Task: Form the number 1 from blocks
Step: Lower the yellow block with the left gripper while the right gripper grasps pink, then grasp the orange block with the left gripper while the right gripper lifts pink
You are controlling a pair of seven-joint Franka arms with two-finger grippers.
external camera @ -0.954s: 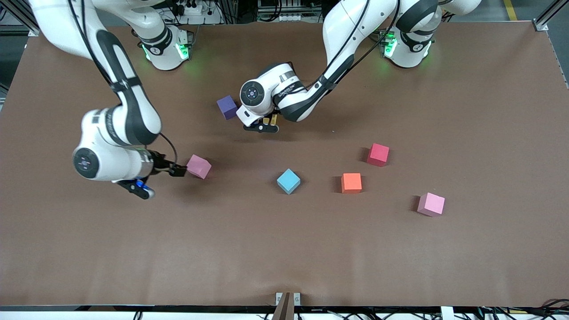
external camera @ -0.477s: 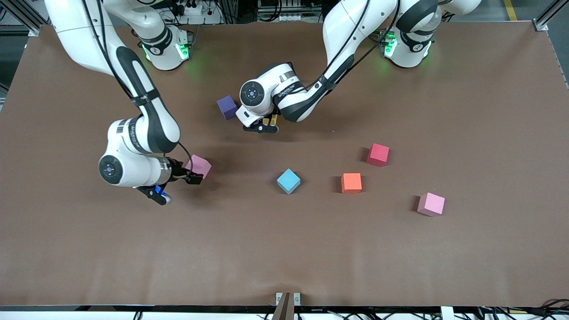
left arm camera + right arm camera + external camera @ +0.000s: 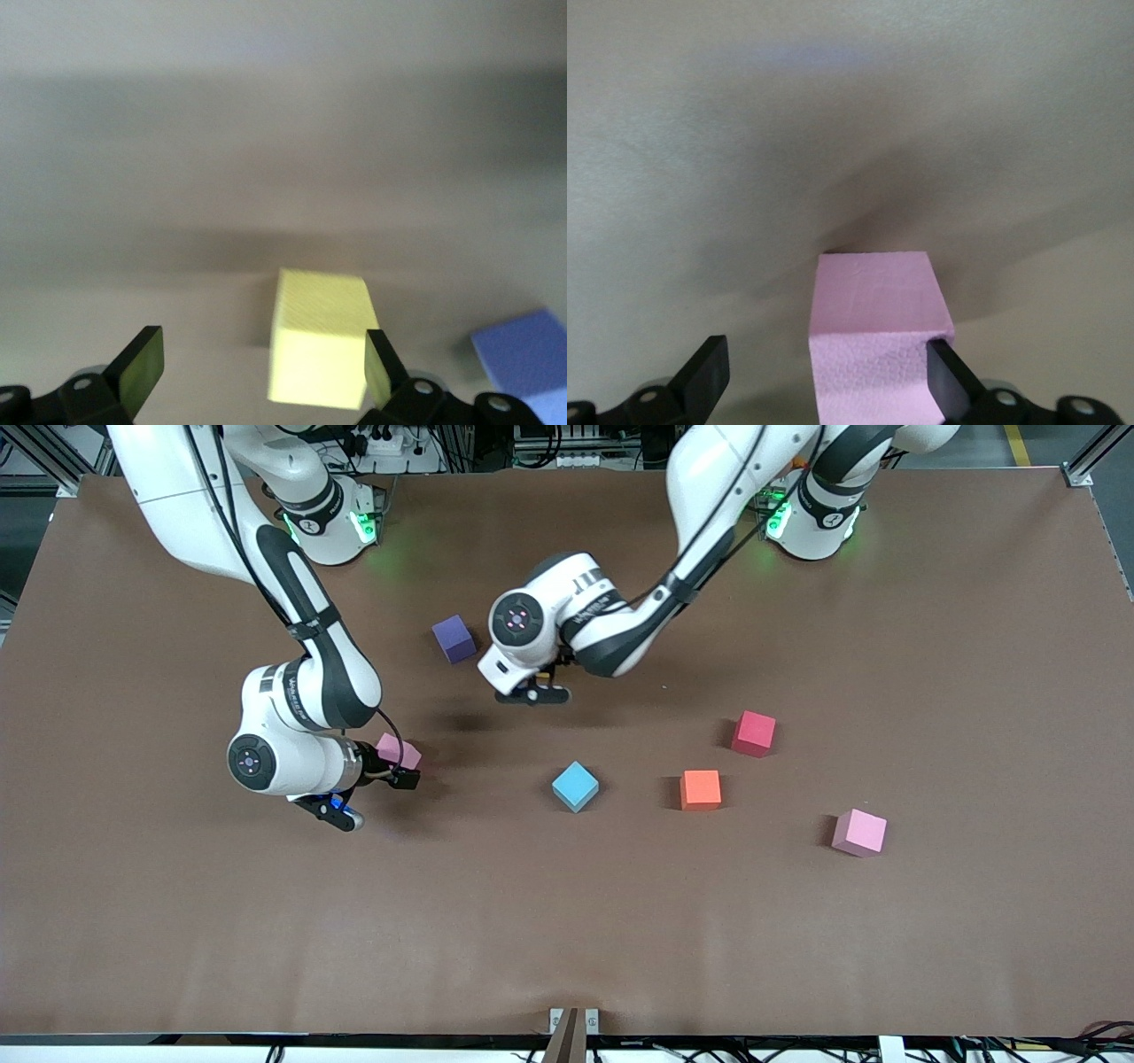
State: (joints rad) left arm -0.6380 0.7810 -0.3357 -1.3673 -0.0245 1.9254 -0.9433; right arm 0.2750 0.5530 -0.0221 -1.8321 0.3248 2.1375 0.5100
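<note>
My left gripper (image 3: 534, 691) hangs open well above the table beside the purple block (image 3: 454, 638). A yellow block (image 3: 321, 336) rests on the table below its fingers. My left hand hides that block in the front view. The purple block (image 3: 523, 354) also shows off to one side in the left wrist view. My right gripper (image 3: 399, 766) is open and low at a pink block (image 3: 397, 748). That pink block (image 3: 873, 301) sits between the fingers, against one pad (image 3: 946, 376). The blue (image 3: 575, 786), orange (image 3: 700, 789), red (image 3: 754, 733) and second pink (image 3: 858, 833) blocks lie loose.
The brown table (image 3: 567, 921) carries only the blocks. The blue, orange, red and second pink blocks are spread toward the left arm's end, all nearer the front camera than the left hand. Both arm bases stand along the table's back edge.
My right arm has swung toward the middle, so its open fingers now straddle the pink block. My left gripper has opened off the yellow block and its hand has risen.
</note>
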